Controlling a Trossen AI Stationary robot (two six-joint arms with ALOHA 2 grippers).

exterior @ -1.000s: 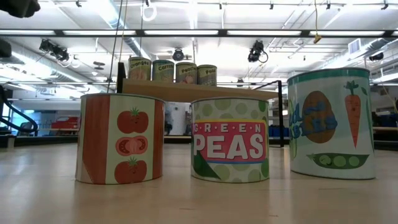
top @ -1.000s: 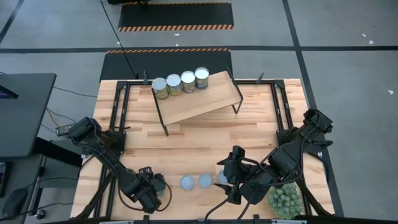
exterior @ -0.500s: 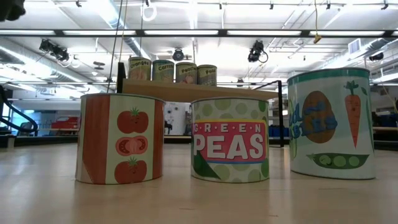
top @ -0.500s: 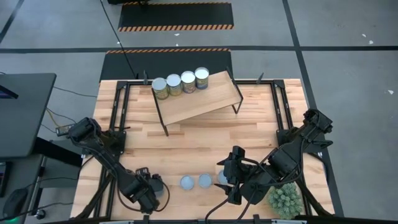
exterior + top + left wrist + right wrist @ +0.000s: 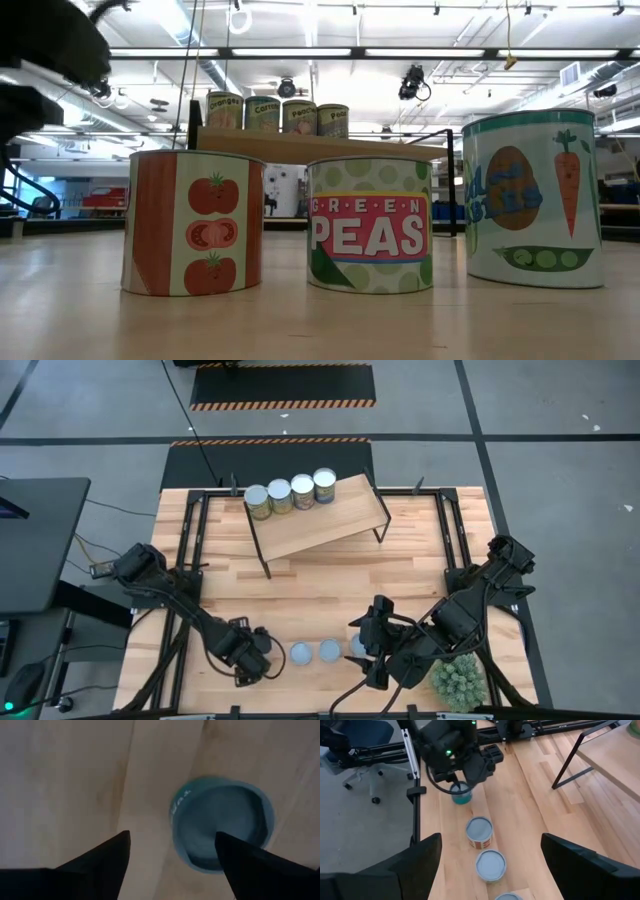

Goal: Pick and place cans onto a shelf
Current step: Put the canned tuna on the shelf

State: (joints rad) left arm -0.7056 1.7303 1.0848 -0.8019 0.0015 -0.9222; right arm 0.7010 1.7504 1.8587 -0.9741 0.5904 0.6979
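Four cans (image 5: 290, 490) stand in a row on the light wood shelf (image 5: 320, 520) at the table's far side. Three cans (image 5: 315, 652) stand in a row near the front edge; the low view shows them as a tomato can (image 5: 193, 222), a peas can (image 5: 371, 225) and a carrot can (image 5: 533, 198). A teal-rimmed can (image 5: 222, 830) stands left of that row, right under my left gripper (image 5: 255, 655), which is open above it. My right gripper (image 5: 372, 645) is open at the row's right end, partly hiding the third can.
A spiky green plant ball (image 5: 458, 680) sits at the front right corner beside my right arm. Black frame rails (image 5: 195, 540) run along the table's left and right sides. Bare wood lies between the shelf's legs and the can row.
My left gripper has gone a little toward the far edge, coming over the teal-rimmed can beside the row. Its arm now shows at the low view's top left. The cans have stayed put.
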